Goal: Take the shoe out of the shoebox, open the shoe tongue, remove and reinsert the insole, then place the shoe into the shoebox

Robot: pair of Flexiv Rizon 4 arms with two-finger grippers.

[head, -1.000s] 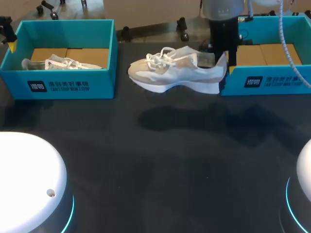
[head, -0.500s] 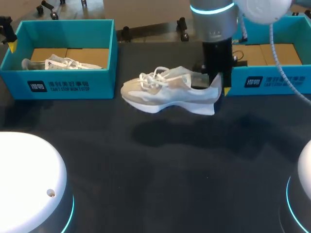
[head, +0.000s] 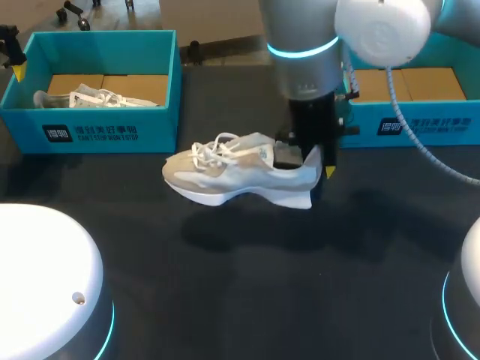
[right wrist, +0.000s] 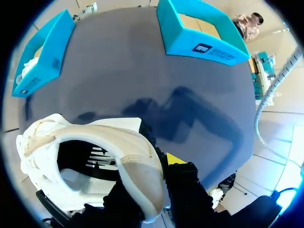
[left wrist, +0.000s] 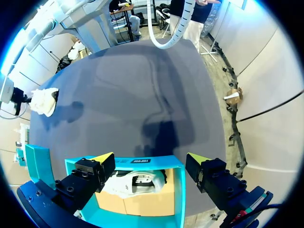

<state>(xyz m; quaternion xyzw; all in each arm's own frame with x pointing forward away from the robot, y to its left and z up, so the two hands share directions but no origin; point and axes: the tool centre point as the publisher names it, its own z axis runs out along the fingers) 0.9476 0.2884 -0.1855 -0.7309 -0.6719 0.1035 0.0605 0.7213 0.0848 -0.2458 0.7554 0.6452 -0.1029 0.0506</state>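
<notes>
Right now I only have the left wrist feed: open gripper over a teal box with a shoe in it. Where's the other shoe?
Observer: Head view has the right gripper shut on the heel of a white shoe, in front of the gap between left shoebox and right shoebox.
Operator: Resting on the table?
Observer: No, it hangs above the table; its shadow lies apart from the sole.
Operator: How's the grip?
Observer: Right wrist view: one finger inside the heel collar, the other finger outside it.
Operator: Right box contents?
Observer: Only cardboard lining shows where the arm doesn't hide it.
</notes>
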